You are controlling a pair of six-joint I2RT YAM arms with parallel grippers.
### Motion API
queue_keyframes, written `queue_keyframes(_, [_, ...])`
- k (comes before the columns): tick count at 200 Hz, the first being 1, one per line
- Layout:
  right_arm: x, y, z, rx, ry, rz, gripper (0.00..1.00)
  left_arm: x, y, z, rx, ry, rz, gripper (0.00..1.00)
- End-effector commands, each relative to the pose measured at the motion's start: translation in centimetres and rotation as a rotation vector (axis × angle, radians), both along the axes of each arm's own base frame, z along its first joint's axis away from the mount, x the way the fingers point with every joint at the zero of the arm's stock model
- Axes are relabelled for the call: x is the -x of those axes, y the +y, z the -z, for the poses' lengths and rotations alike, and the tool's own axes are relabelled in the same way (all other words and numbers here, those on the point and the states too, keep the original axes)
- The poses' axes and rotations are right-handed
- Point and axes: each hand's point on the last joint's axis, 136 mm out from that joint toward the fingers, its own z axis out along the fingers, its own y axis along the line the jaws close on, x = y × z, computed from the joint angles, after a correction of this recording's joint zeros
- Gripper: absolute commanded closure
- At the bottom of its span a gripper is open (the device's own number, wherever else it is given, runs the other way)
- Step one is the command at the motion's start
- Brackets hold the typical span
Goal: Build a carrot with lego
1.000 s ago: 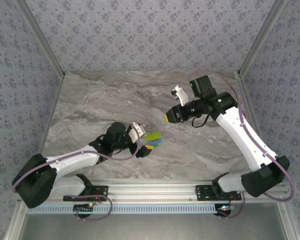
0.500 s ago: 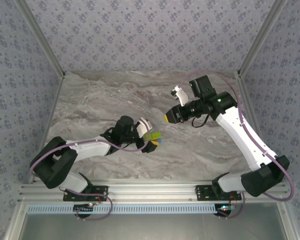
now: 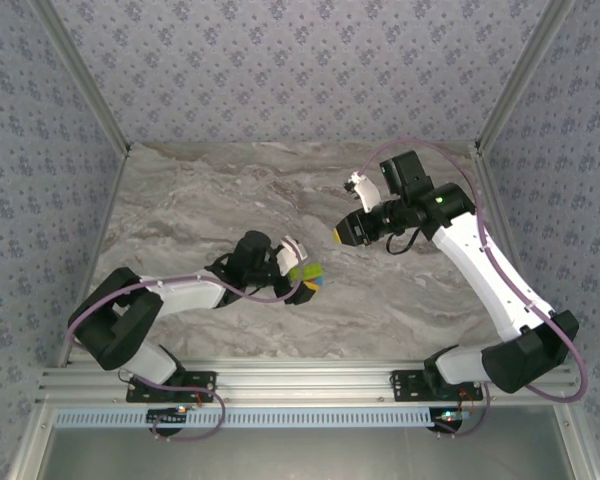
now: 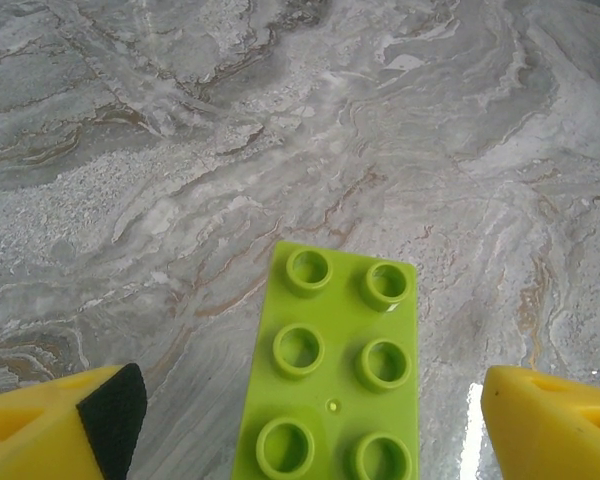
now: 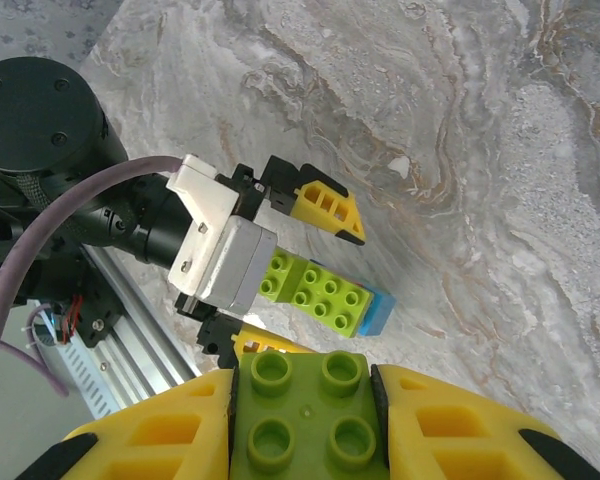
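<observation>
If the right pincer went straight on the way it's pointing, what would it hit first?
Its held green brick would probably meet the lime brick atop a blue brick, inside the left pincer; depth is unclear.

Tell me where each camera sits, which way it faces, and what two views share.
Top external: above and behind the bases, looking down on the grey marble table; shows left gripper, right gripper.
Left wrist: low over the table, facing a lime-green studded plastic brick between its yellow fingers.
Right wrist: looks down at the left gripper; its fingers clamp a green studded plastic brick.
Shared: both wrist views show the lime-green brick.
</observation>
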Motion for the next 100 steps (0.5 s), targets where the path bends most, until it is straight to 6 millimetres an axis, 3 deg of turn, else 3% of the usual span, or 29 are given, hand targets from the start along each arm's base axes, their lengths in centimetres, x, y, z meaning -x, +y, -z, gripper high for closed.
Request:
queue_keyframes(1, [-0.21, -0.44, -0.26, 0.022, -0.012, 0.004, 0.68, -0.19, -0.97, -1.06, 0.030, -0.030, 0.042, 0.16])
queue_keyframes(43, [0.00, -0.23, -0.31, 0.010, -0.003, -0.004, 0.68, -0.14, -1.14, -0.07, -0.001, -0.024, 0.050, 0.27])
queue_keyframes(100, [0.08, -0.08, 0.00, 0.004, 0.010, -0.010, 0.68, -0.30, -1.07, -0.66, 0.004, -0.045, 0.043, 0.39])
